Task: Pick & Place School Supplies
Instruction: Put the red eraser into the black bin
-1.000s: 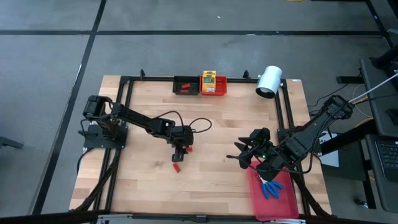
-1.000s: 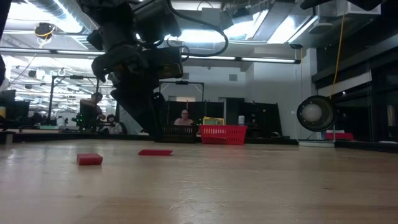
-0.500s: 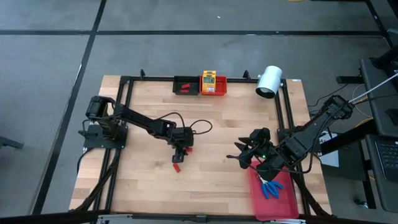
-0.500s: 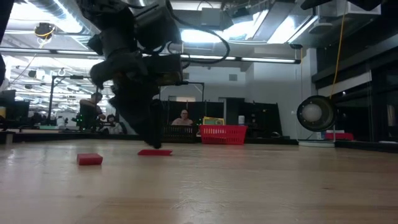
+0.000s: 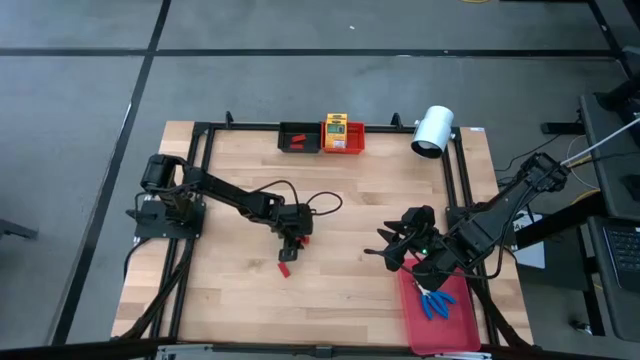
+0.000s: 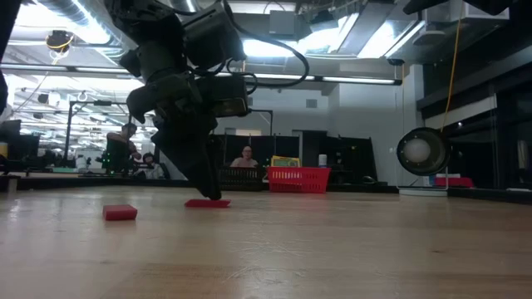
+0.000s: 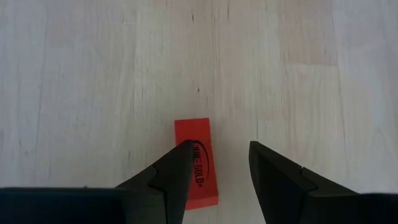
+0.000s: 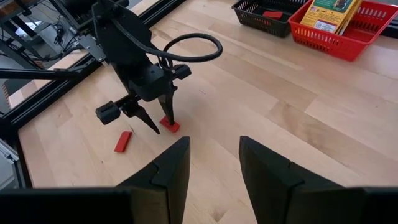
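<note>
Your left gripper point(image 7: 214, 165) is partly open and down at the table so its fingers can straddle the flat red piece point(image 7: 195, 170), which sits off-centre against one fingertip; the right gripper point(image 5: 392, 248) waits unclenched, well apart.

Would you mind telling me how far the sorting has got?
Done: yellow-and-green boxes sit in the red bin, two red pieces in the black bin. In hand: the open left gripper is down over a red piece. Left: another red piece on the table.
</note>
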